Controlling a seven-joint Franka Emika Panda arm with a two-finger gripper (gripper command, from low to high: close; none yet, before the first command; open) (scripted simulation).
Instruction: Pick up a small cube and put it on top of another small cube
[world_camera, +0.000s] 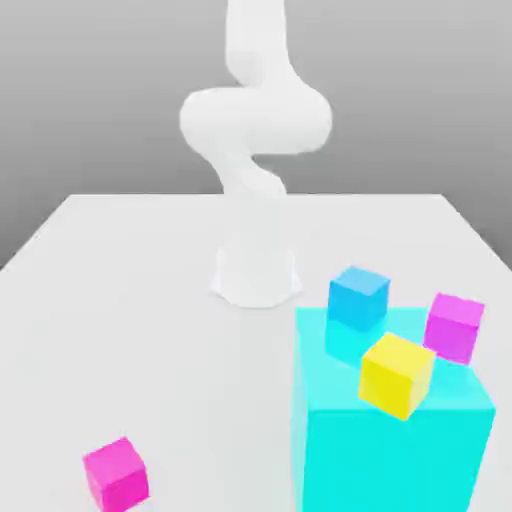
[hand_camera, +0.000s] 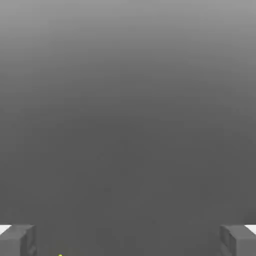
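Here the desk (world_camera: 120, 300) is wide and pale, and the white arm (world_camera: 255, 120) rises from its base at the far middle and goes up out of the exterior view. Next in size is the big cyan block (world_camera: 390, 440), low on the exterior view's right. On its top stand the sky-blue cube (world_camera: 358, 297) at the far corner and the yellow cube (world_camera: 397, 375) nearer to the camera. A lighter pink cube (world_camera: 454, 326) seems to sit at the block's far right edge, though I cannot tell if it rests on it or behind it. The hot-pink cube (world_camera: 116, 473) lies alone on the desk, low on the exterior view's left, well apart from the block. In the hand view the jaws (hand_camera: 128, 240) stand wide apart with nothing between them. I judge the picking not yet begun. The danger is taking the wrong pink cube, since the colours are close; later, the yellow cube near the blue one could be knocked when placing.
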